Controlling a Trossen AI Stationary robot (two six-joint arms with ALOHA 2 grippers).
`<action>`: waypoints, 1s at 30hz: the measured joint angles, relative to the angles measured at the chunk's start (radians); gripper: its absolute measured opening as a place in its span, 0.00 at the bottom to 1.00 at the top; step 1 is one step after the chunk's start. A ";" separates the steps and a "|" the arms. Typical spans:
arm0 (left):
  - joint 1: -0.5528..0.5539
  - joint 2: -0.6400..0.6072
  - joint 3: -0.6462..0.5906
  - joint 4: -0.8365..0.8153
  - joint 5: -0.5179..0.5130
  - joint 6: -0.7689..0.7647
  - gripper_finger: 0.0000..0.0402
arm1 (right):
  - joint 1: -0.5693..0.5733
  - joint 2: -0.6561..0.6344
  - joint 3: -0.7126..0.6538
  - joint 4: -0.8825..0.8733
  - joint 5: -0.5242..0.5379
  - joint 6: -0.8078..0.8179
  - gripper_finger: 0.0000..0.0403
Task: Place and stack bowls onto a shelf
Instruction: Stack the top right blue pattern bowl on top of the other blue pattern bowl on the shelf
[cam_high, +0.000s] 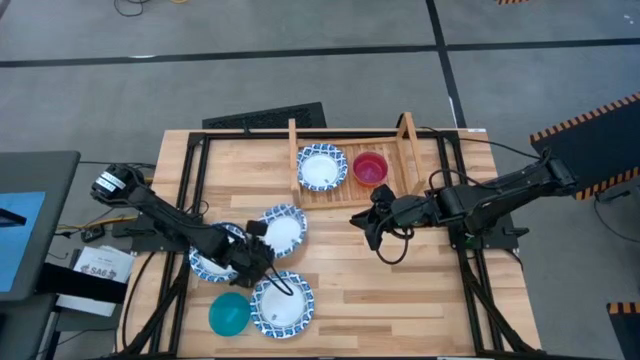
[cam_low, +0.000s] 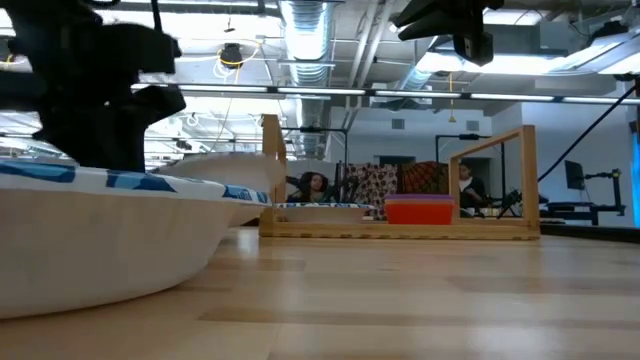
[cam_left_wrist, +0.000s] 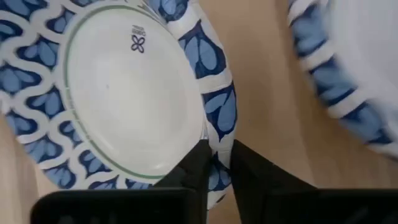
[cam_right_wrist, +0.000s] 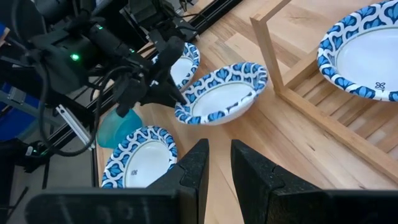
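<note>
While the left gripper (cam_high: 262, 252) pinches the near rim of a patterned bowl (cam_high: 283, 229), the shelf (cam_high: 352, 166) lies beyond it, up and to its right. The right gripper (cam_high: 366, 226), empty with fingers slightly parted, hangs just before that shelf, nearer it.

2 matte-black jointed arms, left arm (cam_high: 165, 218) and right arm (cam_high: 500, 193), looped black cables, tapered black fingers (cam_right_wrist: 193, 168), green LED.

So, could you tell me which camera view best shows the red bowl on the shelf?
The high view: the red bowl sits unobstructed on the shelf, beside a blue-rimmed bowl. The low view shows only its side. Neither wrist view shows it.
</note>
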 joint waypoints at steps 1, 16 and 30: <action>0.000 0.000 0.011 -0.002 0.011 0.000 0.07 | 0.000 0.000 0.000 0.000 0.000 0.000 0.24; 0.036 -0.031 0.555 -0.435 0.151 0.166 0.04 | 0.002 -0.058 -0.001 0.087 -0.003 -0.041 0.24; 0.488 0.165 1.102 -0.560 0.044 0.641 0.00 | 0.004 -0.264 -0.001 0.221 0.067 -0.240 0.24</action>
